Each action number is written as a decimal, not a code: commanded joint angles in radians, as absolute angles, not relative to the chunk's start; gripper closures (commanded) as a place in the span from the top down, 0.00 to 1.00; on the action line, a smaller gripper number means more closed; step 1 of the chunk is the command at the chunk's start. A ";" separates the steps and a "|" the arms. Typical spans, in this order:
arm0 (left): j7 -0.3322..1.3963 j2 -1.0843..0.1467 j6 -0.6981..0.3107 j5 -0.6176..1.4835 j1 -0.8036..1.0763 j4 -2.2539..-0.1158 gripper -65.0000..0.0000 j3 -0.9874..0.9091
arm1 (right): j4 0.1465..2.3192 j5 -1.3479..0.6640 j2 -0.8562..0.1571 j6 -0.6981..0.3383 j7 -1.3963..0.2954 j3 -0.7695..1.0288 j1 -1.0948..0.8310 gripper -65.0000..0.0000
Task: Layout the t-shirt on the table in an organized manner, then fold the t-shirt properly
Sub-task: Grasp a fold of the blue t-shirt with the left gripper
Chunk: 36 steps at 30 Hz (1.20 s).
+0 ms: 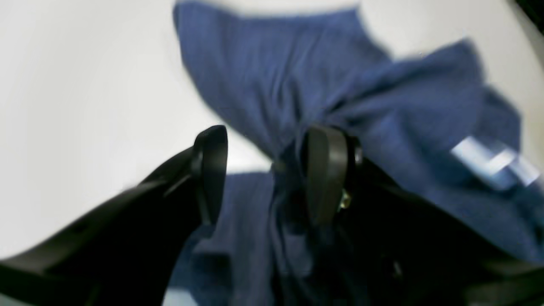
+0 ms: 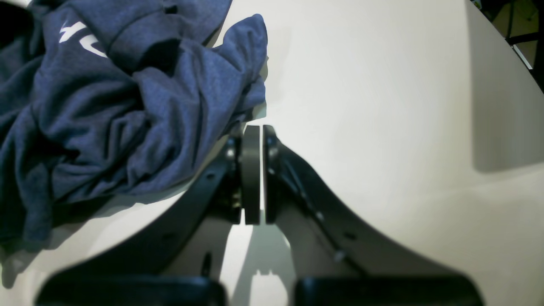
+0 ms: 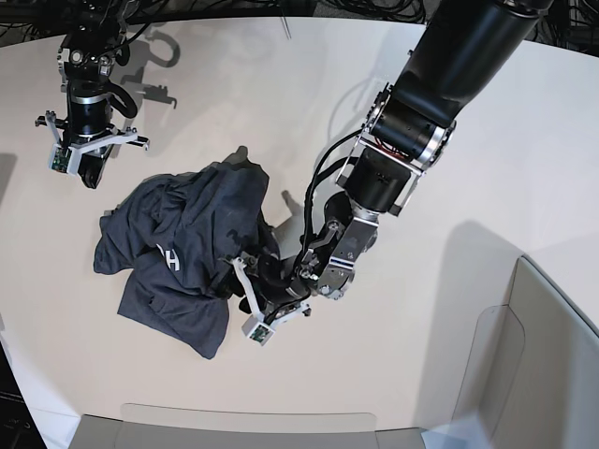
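The left gripper (image 1: pixel 265 170) has its jaws spread apart, with a bunched fold of the t-shirt (image 3: pixel 182 257) gathered against one finger (image 1: pixel 325 170). The right gripper (image 2: pixel 254 174) is clenched on nothing, just beside the t-shirt's edge. The t-shirt lies crumpled in a heap on the table (image 3: pixel 281 103).

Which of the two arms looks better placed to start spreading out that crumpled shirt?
The left. Its tool is open down among the folds of the t-shirt, cloth bunched against one finger. The right tool is shut beside the heap, over bare table, holding nothing.
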State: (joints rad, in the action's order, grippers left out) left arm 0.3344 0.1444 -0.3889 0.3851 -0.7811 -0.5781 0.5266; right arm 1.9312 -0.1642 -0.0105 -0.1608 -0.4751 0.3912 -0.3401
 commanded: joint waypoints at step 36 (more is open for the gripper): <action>0.056 0.157 -0.306 0.842 -0.874 -0.503 0.45 0.889 | 1.946 -0.173 -0.016 -0.162 -0.447 0.390 -0.343 0.00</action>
State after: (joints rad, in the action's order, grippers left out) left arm 0.0891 0.1528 -0.2985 0.8314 -0.8352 -0.4892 0.8906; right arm 1.9305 -0.1642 -0.0109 -0.1608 -0.4759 0.3885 -0.3466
